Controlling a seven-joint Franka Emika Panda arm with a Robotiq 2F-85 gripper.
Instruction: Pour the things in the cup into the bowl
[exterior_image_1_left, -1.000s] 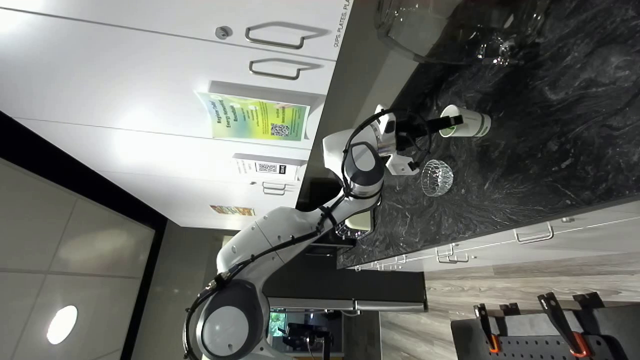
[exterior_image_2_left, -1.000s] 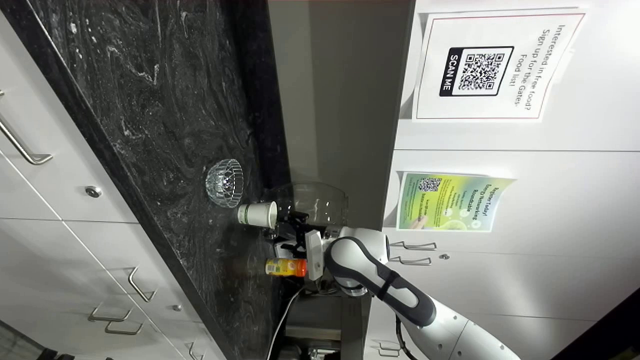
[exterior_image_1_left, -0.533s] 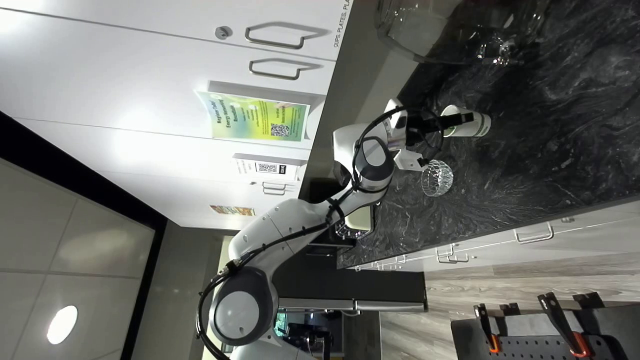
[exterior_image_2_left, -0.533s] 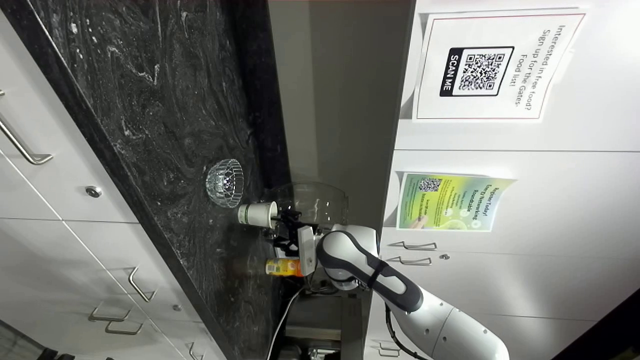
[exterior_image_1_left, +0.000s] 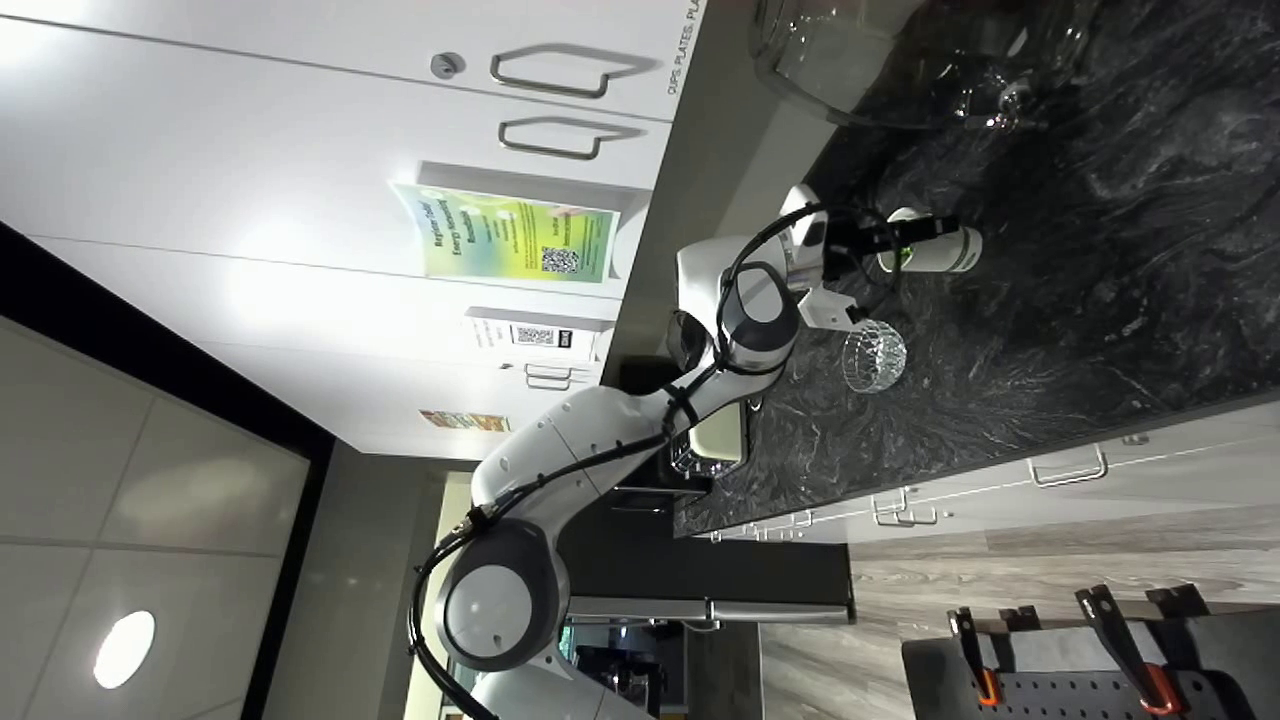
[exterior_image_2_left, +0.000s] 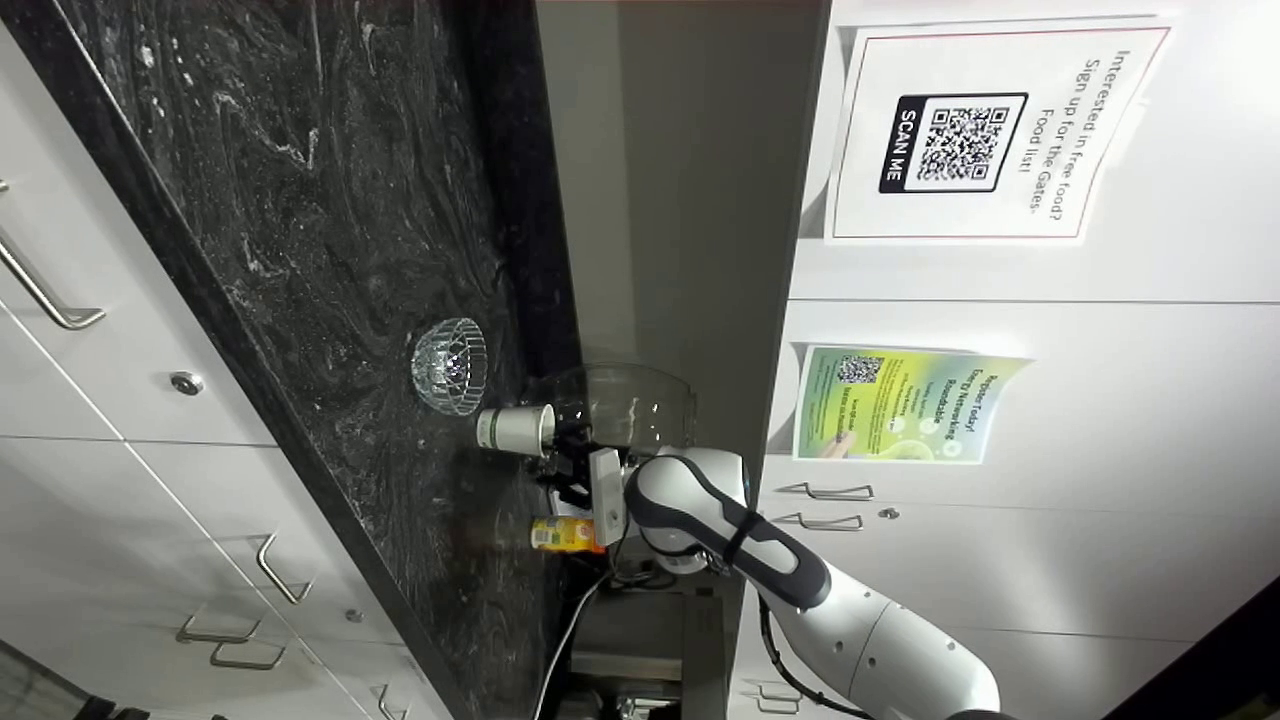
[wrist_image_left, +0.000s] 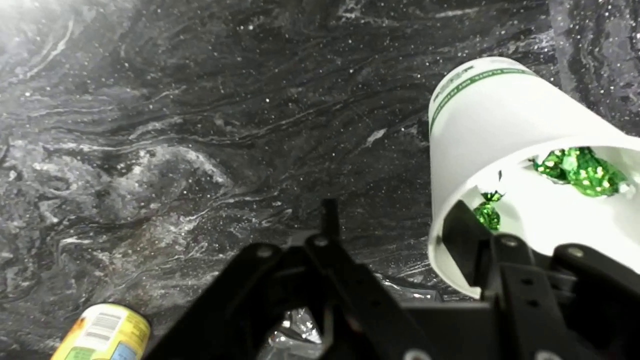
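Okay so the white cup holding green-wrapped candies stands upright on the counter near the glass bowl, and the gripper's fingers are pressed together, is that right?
Not quite: the gripper is open, its fingers apart, as the wrist view shows. The rest holds: the white cup holding green-wrapped candies stands upright on the counter near the glass bowl.
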